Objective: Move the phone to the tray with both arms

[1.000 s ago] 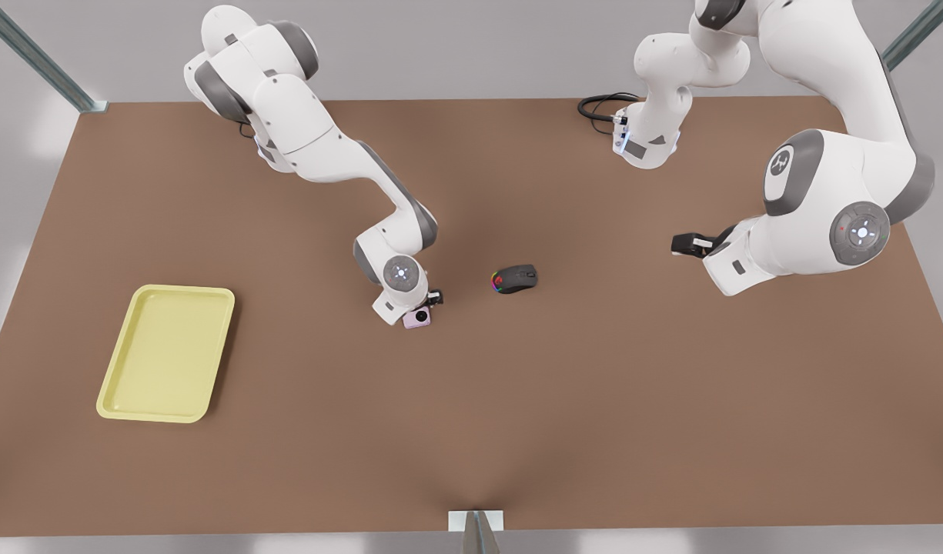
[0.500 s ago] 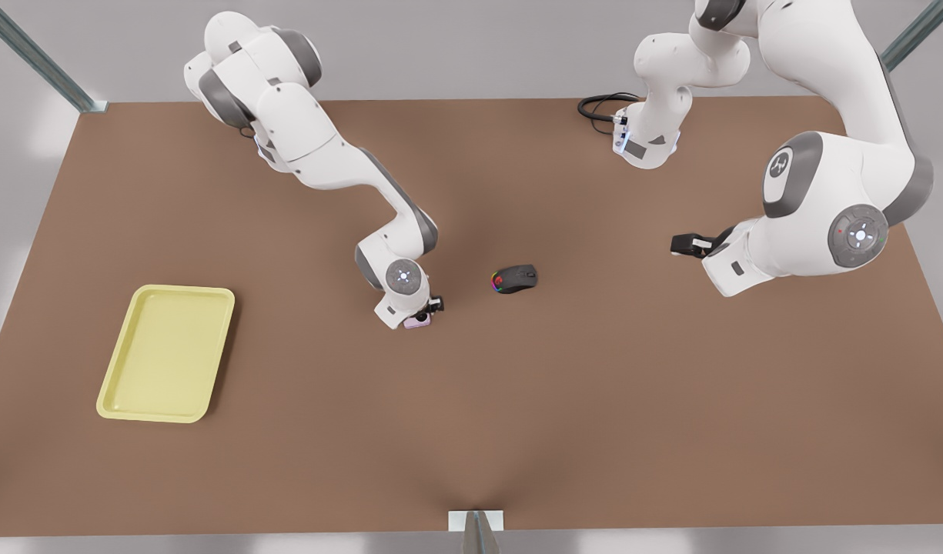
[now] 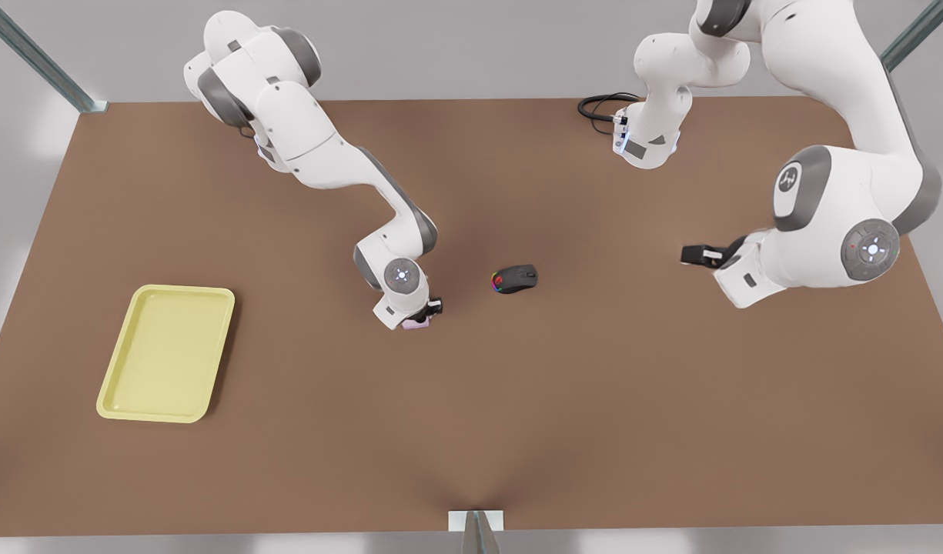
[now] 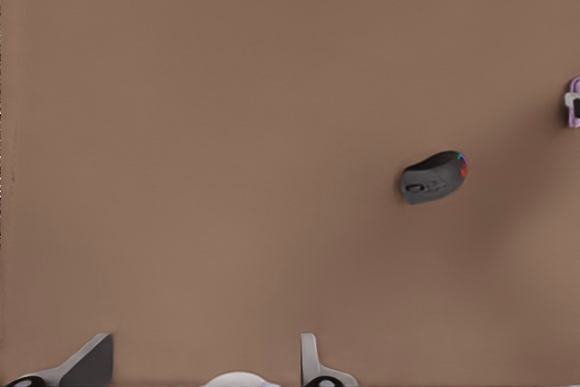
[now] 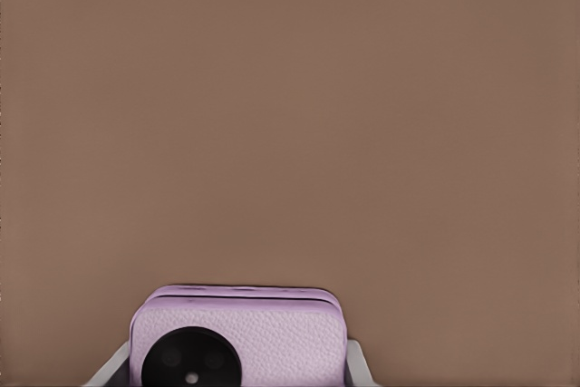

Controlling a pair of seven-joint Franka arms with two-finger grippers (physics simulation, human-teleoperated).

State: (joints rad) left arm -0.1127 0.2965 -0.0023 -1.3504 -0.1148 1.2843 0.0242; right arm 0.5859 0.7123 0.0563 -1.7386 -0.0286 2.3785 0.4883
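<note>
Brown table (image 3: 471,431), pale yellow tray (image 3: 165,353) at the front view's left. Mid-table, phone (image 5: 237,342) between the right gripper (image 3: 420,315) fingers (image 5: 109,366), flanked on both sides. Left gripper (image 3: 698,255) hovering well apart, beyond the mouse (image 3: 515,278); finger spread unclear.

One phone (image 3: 417,325) – one tray (image 3: 165,352) – one mouse (image 3: 515,278)
</note>
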